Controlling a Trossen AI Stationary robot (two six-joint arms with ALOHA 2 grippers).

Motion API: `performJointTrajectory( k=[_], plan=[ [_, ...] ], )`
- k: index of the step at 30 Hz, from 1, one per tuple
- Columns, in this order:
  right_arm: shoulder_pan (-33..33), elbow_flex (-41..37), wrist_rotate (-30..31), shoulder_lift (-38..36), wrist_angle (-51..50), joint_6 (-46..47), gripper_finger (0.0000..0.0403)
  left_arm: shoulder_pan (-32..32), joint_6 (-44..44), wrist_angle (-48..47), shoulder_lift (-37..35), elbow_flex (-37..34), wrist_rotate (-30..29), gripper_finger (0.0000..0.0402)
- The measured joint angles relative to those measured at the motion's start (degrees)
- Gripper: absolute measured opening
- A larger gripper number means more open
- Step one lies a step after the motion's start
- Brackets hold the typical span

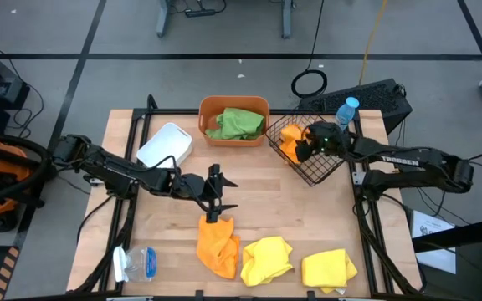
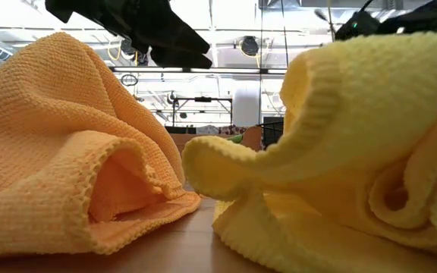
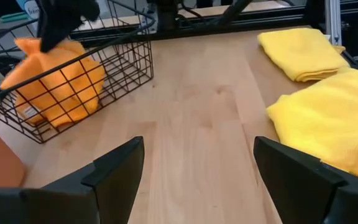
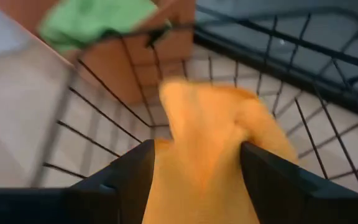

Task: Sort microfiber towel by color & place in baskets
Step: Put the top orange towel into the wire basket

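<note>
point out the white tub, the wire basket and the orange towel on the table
white tub [image 1: 166,144], high view, middle of its upturned surface
wire basket [image 1: 323,171], high view, bare mesh at its near edge
orange towel on the table [image 1: 217,243], high view, middle of the crumpled cloth

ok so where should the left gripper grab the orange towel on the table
Best at its raised back corner, from straight above. The orange towel lies crumpled, and its narrow end bunches up just under the open left gripper, so the fingers could likely straddle that ridge without scraping wood. Its right side lies close against a yellow towel, so a grab there risks catching both.
</note>
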Motion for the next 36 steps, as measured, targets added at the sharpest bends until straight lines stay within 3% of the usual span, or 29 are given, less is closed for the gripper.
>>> performJointTrajectory(
  k=[6, 15, 20, 25, 36],
  plan=[
    [3.1, 0.6, -0.1, -5.3, -3.0, 0.0, 0.0196, 0.0, 0.0, 0.0, 0.0, 0.0, 0.0, 0.0309],
    [6.7, 0.6, 0.0, -1.0, -9.6, 0.6, 0.0014, 0.0, 0.1, 0.0, 0.0, 0.0, 0.0, 0.0309],
    [4.3, 0.9, 4.9, 5.9, -8.5, 1.7, 0.0018, -0.3, 0.0, 0.0, 0.0, 0.0, -0.1, 0.0309],
    [1.2, 1.0, 5.1, 9.8, -5.1, 1.4, 0.0005, -1.2, 0.0, -0.6, 0.0, 0.0, -0.1, 0.0309],
    [2.5, 0.5, 3.7, 1.8, -6.4, -0.6, 0.0001, -2.1, 0.6, -1.7, 0.0, 0.0, -0.1, 0.0309]
  ],
)
